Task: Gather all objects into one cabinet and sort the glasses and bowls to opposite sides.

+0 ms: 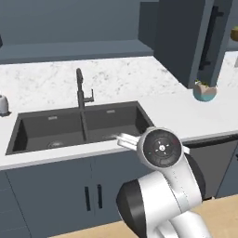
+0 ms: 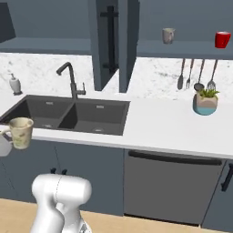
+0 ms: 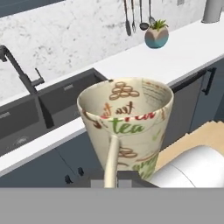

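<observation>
Kitchen with white stone counter (image 2: pixel 164 125), dark double sink (image 2: pixel 68 113) and black faucet (image 2: pixel 70 79). Slate blue-grey wall cabinet (image 2: pixel 175 20) above the counter, door (image 2: pixel 108 43) swung open edge-on, black bar handle showing. On its shelf: taupe mug (image 2: pixel 168 35) toward the left, red cup (image 2: pixel 222 39) at the far right, well apart. Small teal-and-peach vessel (image 2: pixel 205 103) with a plant sits on the counter below, under hanging utensils (image 2: pixel 195 75).

Cream patterned mug (image 3: pixel 126 127), "tea" lettering, held upright in the air in front of the sink cabinets, low and left of the shelf. Gripper (image 3: pixel 114 181) clamped on the mug's handle, jaws nearly together around it; mug body sits directly ahead of the fingertips, mouth up. In the right base view the same mug hangs at the left edge, level with the counter front.

Step in hand, as I read it: carry this mug up to the shelf.
- Keep it upright; a handle grip can let the body swing.
- Lift clear of the counter edge before moving right.
- Pass right of the open door.
- Set down beside the taupe mug, cups together, leaving the other side for bowls.
</observation>
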You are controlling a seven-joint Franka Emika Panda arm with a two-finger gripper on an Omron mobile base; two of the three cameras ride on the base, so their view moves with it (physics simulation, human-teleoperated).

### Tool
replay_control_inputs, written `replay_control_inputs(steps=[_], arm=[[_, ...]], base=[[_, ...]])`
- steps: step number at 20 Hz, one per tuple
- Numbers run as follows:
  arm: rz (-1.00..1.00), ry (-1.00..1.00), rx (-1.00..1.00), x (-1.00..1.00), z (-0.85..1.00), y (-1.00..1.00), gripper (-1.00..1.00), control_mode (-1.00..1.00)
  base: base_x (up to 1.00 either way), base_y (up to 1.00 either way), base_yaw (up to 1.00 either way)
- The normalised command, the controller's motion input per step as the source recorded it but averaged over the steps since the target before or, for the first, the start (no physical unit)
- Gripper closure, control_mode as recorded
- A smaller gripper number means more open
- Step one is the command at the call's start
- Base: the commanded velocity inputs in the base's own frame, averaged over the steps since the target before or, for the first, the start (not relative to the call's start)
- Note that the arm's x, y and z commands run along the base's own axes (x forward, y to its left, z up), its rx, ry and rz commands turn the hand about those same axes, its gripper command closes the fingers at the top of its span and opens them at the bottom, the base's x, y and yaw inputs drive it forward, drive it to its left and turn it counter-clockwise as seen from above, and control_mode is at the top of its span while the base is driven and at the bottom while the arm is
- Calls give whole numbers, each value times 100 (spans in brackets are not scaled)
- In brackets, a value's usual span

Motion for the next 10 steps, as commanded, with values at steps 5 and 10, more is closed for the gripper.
replay_control_inputs(steps=[5,10], arm=[[0,0,0,0,0,0,100,100],[0,0,0,0,0,0,100,100]], base=[[-12,-38,4],[-43,-1,0]])
